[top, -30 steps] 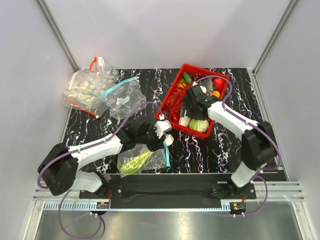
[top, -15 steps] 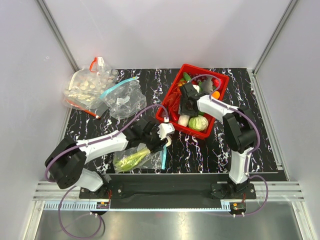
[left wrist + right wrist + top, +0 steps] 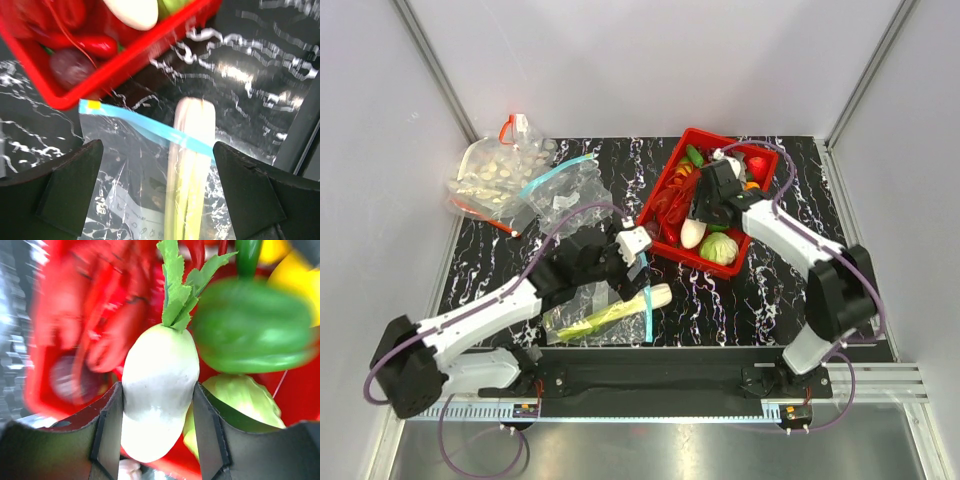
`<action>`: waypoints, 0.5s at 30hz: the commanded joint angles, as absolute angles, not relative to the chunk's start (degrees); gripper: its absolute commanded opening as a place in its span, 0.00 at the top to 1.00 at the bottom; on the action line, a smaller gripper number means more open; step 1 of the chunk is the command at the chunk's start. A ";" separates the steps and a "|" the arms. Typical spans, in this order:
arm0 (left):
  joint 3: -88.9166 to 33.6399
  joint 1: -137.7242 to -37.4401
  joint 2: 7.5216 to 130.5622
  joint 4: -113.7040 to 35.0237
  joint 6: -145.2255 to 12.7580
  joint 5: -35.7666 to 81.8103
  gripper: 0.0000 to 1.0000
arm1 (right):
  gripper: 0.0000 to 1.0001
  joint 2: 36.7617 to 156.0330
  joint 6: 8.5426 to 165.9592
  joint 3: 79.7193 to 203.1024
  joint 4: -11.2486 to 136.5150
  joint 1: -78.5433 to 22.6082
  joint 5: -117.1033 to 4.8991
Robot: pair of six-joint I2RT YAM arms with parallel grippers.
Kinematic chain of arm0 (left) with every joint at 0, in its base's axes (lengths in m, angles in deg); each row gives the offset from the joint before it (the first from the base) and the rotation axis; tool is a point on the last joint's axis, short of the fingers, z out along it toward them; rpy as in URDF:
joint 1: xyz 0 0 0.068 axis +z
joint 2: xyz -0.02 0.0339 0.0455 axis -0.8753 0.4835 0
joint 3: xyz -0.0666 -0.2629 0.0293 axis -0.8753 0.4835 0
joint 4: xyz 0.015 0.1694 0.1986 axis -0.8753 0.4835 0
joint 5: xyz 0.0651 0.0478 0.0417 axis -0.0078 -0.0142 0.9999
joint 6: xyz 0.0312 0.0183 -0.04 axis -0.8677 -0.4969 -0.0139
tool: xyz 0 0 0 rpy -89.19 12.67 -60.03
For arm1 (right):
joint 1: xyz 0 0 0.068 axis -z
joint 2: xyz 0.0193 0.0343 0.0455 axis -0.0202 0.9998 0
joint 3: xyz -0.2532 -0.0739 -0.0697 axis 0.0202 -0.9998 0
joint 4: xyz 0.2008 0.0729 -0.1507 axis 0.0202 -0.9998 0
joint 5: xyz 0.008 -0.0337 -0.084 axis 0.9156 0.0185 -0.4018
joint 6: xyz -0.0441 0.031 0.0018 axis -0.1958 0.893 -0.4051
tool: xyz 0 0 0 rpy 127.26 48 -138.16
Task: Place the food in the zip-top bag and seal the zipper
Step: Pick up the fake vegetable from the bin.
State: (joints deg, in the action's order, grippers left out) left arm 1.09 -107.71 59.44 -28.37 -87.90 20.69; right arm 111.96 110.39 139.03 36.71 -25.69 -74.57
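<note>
R gripper (image 3: pixel 158 430) clamped on white radish (image 3: pixel 159 375), long axis along the fingers, over red basket (image 3: pixel 740 142). Bag (image 3: pixel 582 318) lies near-left of it, zipper (image 3: pixel 150 131) mouth facing right (leek (image 3: pixel 190 165) sticks out). L gripper (image 3: pixel 157 146) spread wide above the mouth.

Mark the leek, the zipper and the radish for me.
leek (image 3: pixel 194 117), left wrist view, bare white stalk end.
zipper (image 3: pixel 131 120), left wrist view, middle of the teal strip.
radish (image 3: pixel 157 385), right wrist view, white body between the jaws.
</note>
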 commanded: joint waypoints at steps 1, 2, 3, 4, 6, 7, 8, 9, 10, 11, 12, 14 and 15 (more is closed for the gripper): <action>3.12 -107.84 53.95 -33.45 -83.89 24.16 0.01 | 0.70 104.71 111.90 137.24 40.98 -25.03 -75.25; 3.83 -107.84 52.62 -34.33 -82.75 26.51 0.01 | 0.72 103.83 112.08 136.62 42.21 -25.03 -75.52; 4.53 -107.84 51.48 -36.25 -81.52 28.19 0.01 | 0.72 102.00 112.42 135.40 42.83 -24.86 -75.96; 6.45 -107.75 50.34 -37.05 -79.16 29.86 0.01 | 0.72 101.02 112.69 134.60 43.53 -24.77 -75.96; 8.66 -107.75 46.56 -42.22 -77.47 36.36 0.01 | 0.73 97.61 113.65 131.71 45.56 -24.68 -76.48; 11.02 -107.75 45.24 -43.73 -73.55 38.56 0.01 | 0.73 96.45 113.92 130.74 46.35 -24.77 -76.23; 12.26 -107.75 44.18 -46.79 -70.98 44.93 0.01 | 0.74 95.31 114.27 128.90 46.88 -24.77 -75.96; 13.32 -107.75 42.61 -47.08 -67.13 49.34 0.01 | 0.75 94.34 114.97 127.84 47.05 -24.77 -74.74; 12.98 -107.75 41.98 -44.73 -58.39 53.30 0.01 | 0.76 92.16 116.20 126.70 47.32 -24.86 -74.03; 12.80 -107.75 41.63 -41.05 -55.69 55.87 0.01 | 0.77 90.83 116.82 123.90 47.84 -24.86 -73.24; 12.37 -107.58 41.36 -40.93 -56.97 52.93 0.01 | 0.78 88.12 118.48 122.05 48.46 -24.86 -71.32; 10.79 -107.58 42.67 -38.92 -59.10 47.56 0.01 | 0.81 85.20 120.15 115.92 51.26 -25.03 -69.55; 9.74 -107.58 44.94 -37.60 -57.27 47.80 0.02 | 0.81 82.41 122.08 114.13 52.15 -25.12 -68.85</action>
State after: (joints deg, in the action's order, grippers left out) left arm 12.61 -107.41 42.65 -37.77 -63.92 45.30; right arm 88.53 116.93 119.16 47.20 -25.04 -72.08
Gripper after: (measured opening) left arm 0.985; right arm 0.557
